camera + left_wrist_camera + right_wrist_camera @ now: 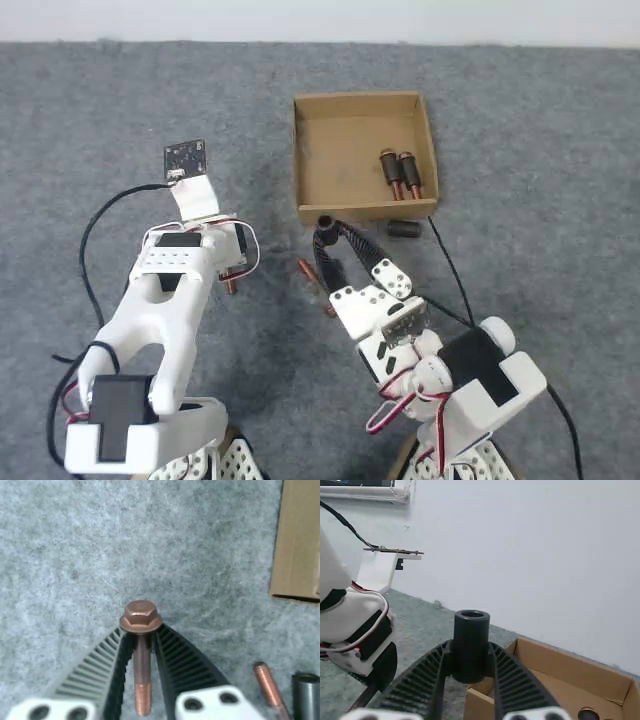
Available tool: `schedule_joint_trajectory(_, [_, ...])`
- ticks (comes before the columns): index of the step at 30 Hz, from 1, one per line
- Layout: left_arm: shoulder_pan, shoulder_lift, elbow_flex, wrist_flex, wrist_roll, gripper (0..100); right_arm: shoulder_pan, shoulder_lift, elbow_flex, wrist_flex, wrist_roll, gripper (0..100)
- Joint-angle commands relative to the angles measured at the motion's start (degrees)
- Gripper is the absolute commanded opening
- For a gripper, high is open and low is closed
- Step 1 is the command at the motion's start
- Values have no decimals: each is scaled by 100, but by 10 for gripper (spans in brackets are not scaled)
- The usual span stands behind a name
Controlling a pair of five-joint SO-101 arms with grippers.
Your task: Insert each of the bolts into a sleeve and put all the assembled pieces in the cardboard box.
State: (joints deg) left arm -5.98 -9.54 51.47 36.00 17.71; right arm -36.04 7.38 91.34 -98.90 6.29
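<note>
In the left gripper (141, 634), a bolt (142, 665) is pinched by its shank, just under the hex head. The head sits past the fingertips and the threaded end points back toward the wrist. In the right gripper (470, 656), a sleeve (471, 642) is clamped upright by its round wall, bore upward. The two grippers are held apart over the mat (520, 120).

Just beside the right gripper a loose bolt (308, 272) lies on the mat. A loose sleeve (403, 228) lies beyond it, against the box (300, 150). Two assembled pieces (399, 172) are already inside.

The main risk is judged to be the bolt's orientation. With the thread tucked between the fingers, the sleeve could only be met there, and the grippers could be driven into each other. A small misalignment could catch the thread on the bore's rim. Either round part could then be twisted or pushed out of its grip and dropped. The loose bolt could also be knocked away by the right gripper as the parts are brought together.
</note>
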Motion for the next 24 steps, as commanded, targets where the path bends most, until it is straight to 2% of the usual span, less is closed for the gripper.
schedule_joint_trajectory(1, [-18, -123, -40, -176, 44, 12, -92, -145, 70, -189, -114, 6])
schedule_joint_trajectory(7, [-9, -158, -40, -185, 44, 12, -549, -708, 492, -136, -360, 6])
schedule_joint_trajectory(12, [-26, -176, -110, -185, 44, 12, -567, -470, 501, -136, -404, 6])
schedule_joint_trajectory(19, [18, -202, -875, -167, 62, 12, -558, -347, 475, -136, -404, 6])
schedule_joint_trajectory(24, [18, -800, -1182, -176, 53, 12, -532, -347, 475, -136, -404, 6])
